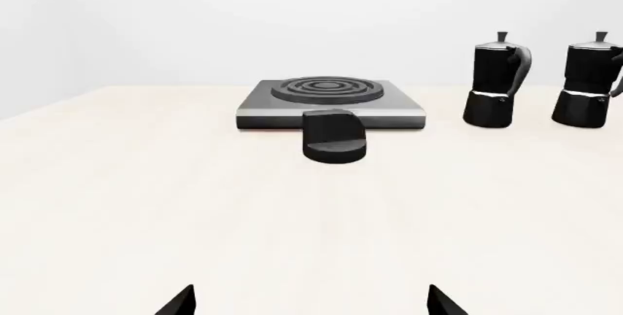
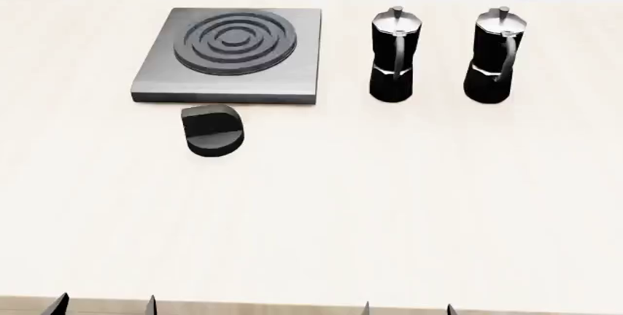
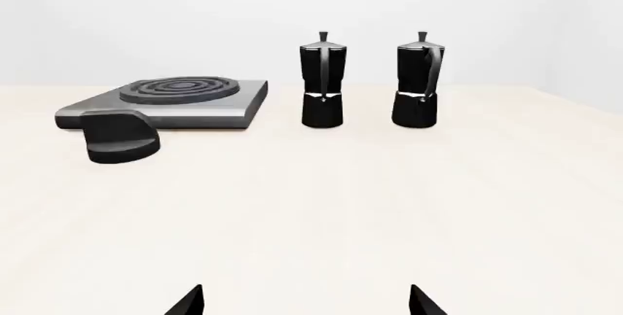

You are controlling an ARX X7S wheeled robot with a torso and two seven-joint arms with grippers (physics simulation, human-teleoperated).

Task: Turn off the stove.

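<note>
I have the flat square brushed grey metal stove (image 2: 233, 56) in the upper left of the head frame, its round burner of concentric dark rings (image 2: 235, 40) set toward the far side of the slab. The black round ridged knob (image 2: 213, 130) sits on the pale cream table (image 2: 389, 213) just in front of the slab's near edge, close to it but apart, with one flat-cut side facing the stove. To the right of the stove, at the upper right of the frame, two black-and-silver moka pots (image 2: 393, 56) (image 2: 494, 56) stand upright side by side. My left hand (image 2: 105, 306) and right hand (image 2: 407, 308) show only as dark fingertips at the bottom edge, each pair spread apart and holding nothing, well short of the knob.
</note>
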